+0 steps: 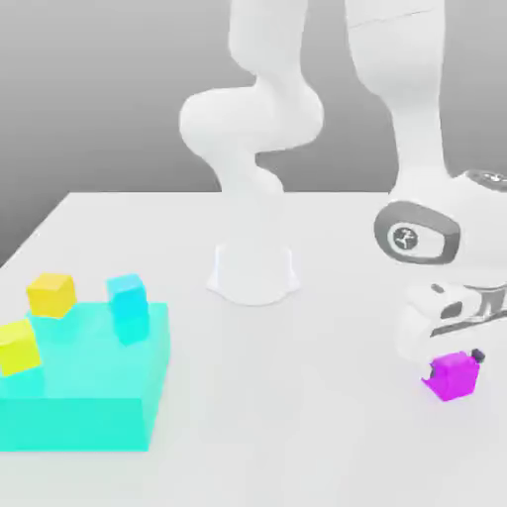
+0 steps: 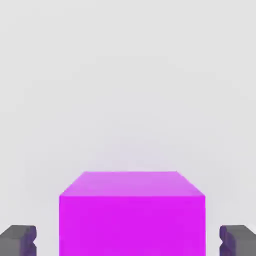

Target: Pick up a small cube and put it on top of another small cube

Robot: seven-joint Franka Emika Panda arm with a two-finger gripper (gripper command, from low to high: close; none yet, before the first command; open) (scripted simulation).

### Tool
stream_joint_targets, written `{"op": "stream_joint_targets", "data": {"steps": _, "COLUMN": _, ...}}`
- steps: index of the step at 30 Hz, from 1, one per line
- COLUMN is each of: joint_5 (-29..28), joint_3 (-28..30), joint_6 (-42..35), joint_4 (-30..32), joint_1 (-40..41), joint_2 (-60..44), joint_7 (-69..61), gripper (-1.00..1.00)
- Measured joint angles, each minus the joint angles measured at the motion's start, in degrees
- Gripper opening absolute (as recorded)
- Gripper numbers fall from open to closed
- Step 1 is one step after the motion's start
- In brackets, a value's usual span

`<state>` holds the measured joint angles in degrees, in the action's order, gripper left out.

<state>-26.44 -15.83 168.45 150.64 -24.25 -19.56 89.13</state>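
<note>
The small magenta cube rests on the white table at the exterior view's right, near the front. My gripper hangs straight down over it, the white hand covering the cube's top. In the hand view the cube sits between my two dark fingertips, and a narrow strip of table shows on each side, so the jaws stand open around it without touching. A small cyan block and two yellow cubes lie at the exterior view's left.
A large, flat, see-through cyan block sits at the front left, with the small cyan block and the yellow cubes on or against it. The arm's white base stands at the middle of the table.
</note>
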Motion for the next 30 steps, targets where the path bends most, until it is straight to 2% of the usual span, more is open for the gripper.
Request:
{"op": "stream_joint_targets", "data": {"steps": 5, "joint_5": -0.2, "joint_3": 0.2, "joint_6": 0.2, "joint_4": 0.0, "joint_1": -0.2, "joint_2": -0.2, "joint_7": 0.2, "gripper": -1.0}}
{"op": "stream_joint_targets", "data": {"steps": 13, "joint_5": 15.9, "joint_3": -9.6, "joint_6": -7.9, "joint_4": 2.9, "joint_1": 6.5, "joint_2": 11.6, "joint_7": -11.9, "gripper": -1.0}}
{"op": "stream_joint_targets", "data": {"steps": 15, "joint_5": 16.5, "joint_3": -7.0, "joint_6": -10.1, "joint_4": 3.2, "joint_1": 9.3, "joint_2": 14.1, "joint_7": -12.5, "gripper": -1.0}}
{"op": "stream_joint_targets", "data": {"steps": 22, "joint_5": 15.2, "joint_3": 2.9, "joint_6": -17.7, "joint_4": 3.7, "joint_1": 28.9, "joint_2": 22.4, "joint_7": -12.0, "gripper": -1.0}}
{"op": "stream_joint_targets", "data": {"steps": 30, "joint_5": 15.9, "joint_3": 16.3, "joint_6": -26.1, "joint_4": 4.3, "joint_1": 43.6, "joint_2": 32.2, "joint_7": -12.9, "gripper": -1.0}}
